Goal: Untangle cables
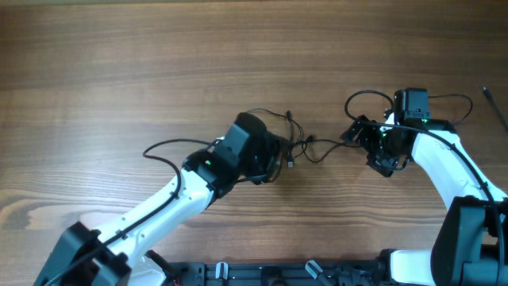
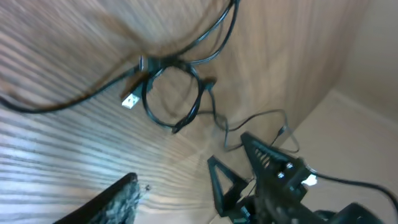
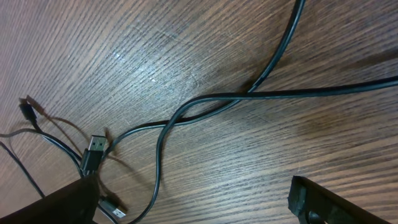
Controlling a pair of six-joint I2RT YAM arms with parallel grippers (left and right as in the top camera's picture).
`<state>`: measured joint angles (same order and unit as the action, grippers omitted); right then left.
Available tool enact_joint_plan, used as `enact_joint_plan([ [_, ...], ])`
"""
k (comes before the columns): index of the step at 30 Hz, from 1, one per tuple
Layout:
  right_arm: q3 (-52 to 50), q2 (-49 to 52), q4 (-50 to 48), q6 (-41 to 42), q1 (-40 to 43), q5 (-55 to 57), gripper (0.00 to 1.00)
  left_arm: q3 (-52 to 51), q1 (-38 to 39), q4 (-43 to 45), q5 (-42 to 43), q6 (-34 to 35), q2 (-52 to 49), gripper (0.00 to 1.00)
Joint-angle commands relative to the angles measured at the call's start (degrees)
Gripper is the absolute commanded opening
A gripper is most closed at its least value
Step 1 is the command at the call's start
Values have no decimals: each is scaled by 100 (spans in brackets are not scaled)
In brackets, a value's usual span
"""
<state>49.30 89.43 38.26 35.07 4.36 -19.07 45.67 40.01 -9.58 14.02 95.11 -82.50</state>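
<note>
Untangling looks barely begun: the thin black cables (image 1: 300, 145) lie on the tabletop (image 1: 159, 63) in a crossed, looped bunch just ahead of both sets of fingers, with a USB plug (image 3: 93, 149) loose at the edge. Both arms reach in low, facing each other. The left fingers (image 2: 115, 202) show both tips, about half open and closing. The right fingers (image 3: 317, 200) stand wide, gripping nothing, a strand lying between them.
</note>
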Motion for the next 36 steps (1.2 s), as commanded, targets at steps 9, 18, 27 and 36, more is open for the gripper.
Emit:
enact_joint_plan([
  [9, -15, 85, 17, -55, -2, -50, 100, 15, 376, 1631, 247, 1228, -1963, 32],
  [18, -15, 85, 205, -1849, -2, -2164, 100, 17, -326, 1799, 57, -227, -1856, 4],
  [27, -20, 85, 109, -1676, -11, -2778, 97, 17, -1012, 1735, 719, -1241, -367, 4],
  [36, -553, 114, -1703, 2883, -1012, -2061, 94, 17, -975, 1799, 785, -1003, -201, 4],
])
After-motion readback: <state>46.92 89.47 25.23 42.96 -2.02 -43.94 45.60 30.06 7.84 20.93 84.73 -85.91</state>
